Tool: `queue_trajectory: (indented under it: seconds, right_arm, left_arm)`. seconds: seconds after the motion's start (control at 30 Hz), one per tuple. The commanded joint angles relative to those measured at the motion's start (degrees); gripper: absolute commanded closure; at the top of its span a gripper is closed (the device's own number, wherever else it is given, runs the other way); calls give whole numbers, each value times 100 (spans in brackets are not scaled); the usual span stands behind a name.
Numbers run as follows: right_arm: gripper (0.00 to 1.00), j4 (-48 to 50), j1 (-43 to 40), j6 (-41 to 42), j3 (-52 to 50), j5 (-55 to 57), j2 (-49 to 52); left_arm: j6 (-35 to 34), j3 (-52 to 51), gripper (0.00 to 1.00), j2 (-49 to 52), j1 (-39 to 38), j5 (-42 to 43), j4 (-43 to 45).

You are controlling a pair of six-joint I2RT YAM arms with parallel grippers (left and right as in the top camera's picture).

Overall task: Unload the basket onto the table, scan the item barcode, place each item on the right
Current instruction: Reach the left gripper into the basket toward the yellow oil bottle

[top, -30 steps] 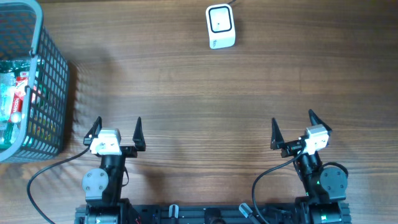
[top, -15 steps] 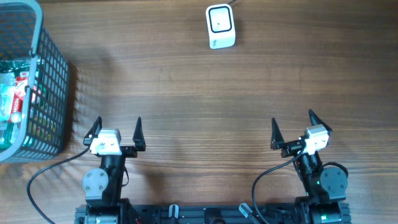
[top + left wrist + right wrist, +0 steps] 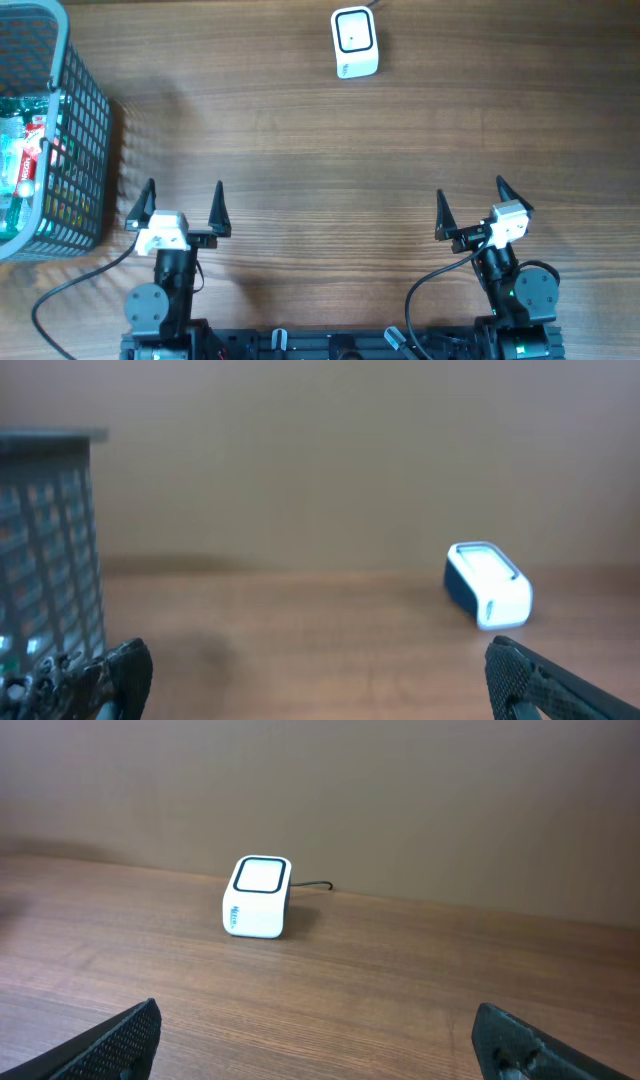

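The left arm (image 3: 163, 268) has been raised a little; both arms' jaws are held released and empty. Nothing has been scanned: the item (image 3: 22, 165) lies in the basket, well apart from the scanner (image 3: 354, 42).

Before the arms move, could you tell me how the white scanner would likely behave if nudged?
The scanner looks boxy and flat-based, so it would probably slide rather than roll. Its smooth shell may be slippery, and the cable behind it might tug it back.
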Motion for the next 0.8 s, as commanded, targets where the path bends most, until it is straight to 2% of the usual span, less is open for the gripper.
queue_trajectory:
  seconds: [0.0, 0.1, 0.17, 0.4, 0.5, 0.6, 0.63, 0.73, 0.77]
  right_arm:
    - [0, 39, -28, 7, -7, 17, 17]
    - [0, 39, -28, 9, -7, 17, 17]
    - [0, 39, -28, 9, -7, 15, 17]
    - [0, 39, -28, 11, -7, 15, 17]
    - [0, 39, -28, 11, -7, 17, 17]
    - [0, 39, -28, 9, -7, 17, 17]
    - [0, 39, -28, 9, -7, 15, 17]
    - [0, 39, -28, 9, -7, 17, 17]
    - [0, 39, -28, 9, -7, 17, 17]
  left_arm:
    - [-319, 1108, 0, 107, -4, 144, -258]
    - [-566, 2465, 0, 662, -4, 142, -1257]
    - [-774, 3703, 0, 1392, -4, 195, -2245]
    - [-782, 9394, 0, 5340, -4, 621, -6594]
    - [-785, 10802, 0, 6452, -4, 623, -6940]
    - [-706, 11263, 0, 7093, -2, 415, -6926]
    - [-896, 11263, 0, 7224, -2, -48, -6865]
    - [-2212, 11263, 0, 7611, 190, -1982, -7156]
    - [-2409, 11263, 0, 7724, 337, -2328, -7274]
